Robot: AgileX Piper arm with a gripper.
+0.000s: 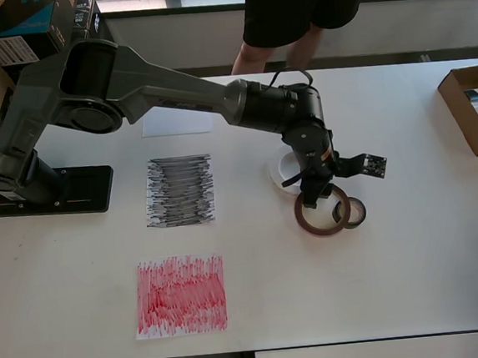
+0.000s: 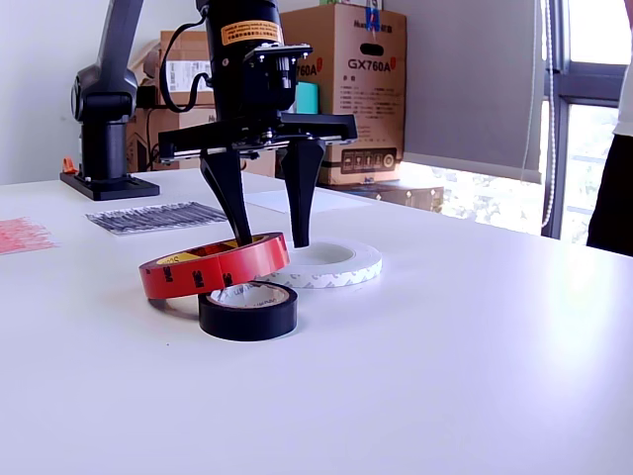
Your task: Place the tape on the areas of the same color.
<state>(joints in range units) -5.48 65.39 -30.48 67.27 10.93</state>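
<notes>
My gripper (image 1: 314, 196) (image 2: 271, 240) is open, pointing down at a slight tilt. One finger (image 2: 229, 193) reaches inside the reddish-brown tape ring (image 1: 322, 222) (image 2: 213, 265). The other finger stands outside its far wall, over the white tape ring (image 1: 282, 172) (image 2: 331, 264). The jaws straddle that wall and are closing on it. The reddish-brown ring is tilted, one side resting on the small black tape ring (image 1: 351, 213) (image 2: 247, 310). To the overhead view's left lie the white sheet (image 1: 177, 121), the black-scribbled sheet (image 1: 180, 191) (image 2: 153, 216) and the red-scribbled sheet (image 1: 180, 295) (image 2: 20, 236).
The arm's base (image 1: 47, 191) stands at the overhead view's left. An open brown cardboard box (image 1: 466, 113) sits at the table's right edge. A person (image 1: 300, 14) stands behind the table. Cardboard boxes (image 2: 346, 89) stand behind in the exterior view.
</notes>
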